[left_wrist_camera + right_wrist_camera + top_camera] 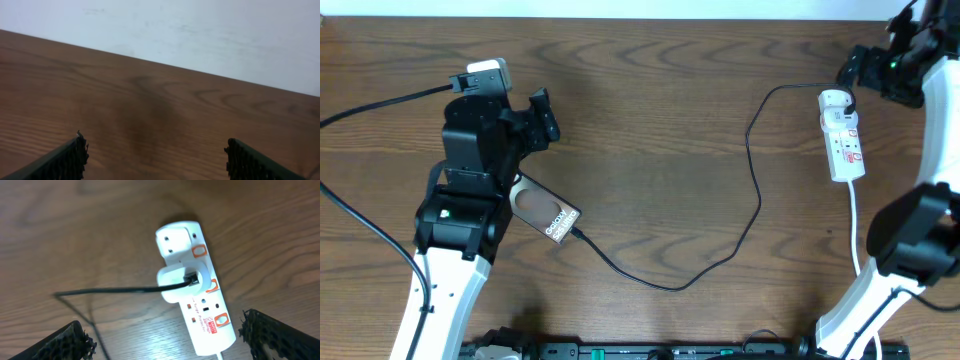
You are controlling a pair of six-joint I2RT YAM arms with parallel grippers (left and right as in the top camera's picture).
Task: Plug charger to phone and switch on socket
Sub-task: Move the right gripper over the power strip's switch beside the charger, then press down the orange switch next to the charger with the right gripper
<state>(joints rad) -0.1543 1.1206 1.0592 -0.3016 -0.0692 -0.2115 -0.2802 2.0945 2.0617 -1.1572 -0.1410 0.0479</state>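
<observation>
Both gape wide: right gripper's [164, 327] jaws are still above and to the side of the socket [207, 305], left gripper [155, 141] well apart.

White links [445, 290], black joint housings [470, 150] (green lights [445, 212]), ribbed black end effector fingers [60, 162]

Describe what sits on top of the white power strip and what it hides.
A white plug adapter sits on the power strip, its black cable leaving sideways. The outlet beneath it is covered and cannot be seen.

The phone [546, 211] lies partly hidden, apparently beneath the left arm [470, 175].
</observation>
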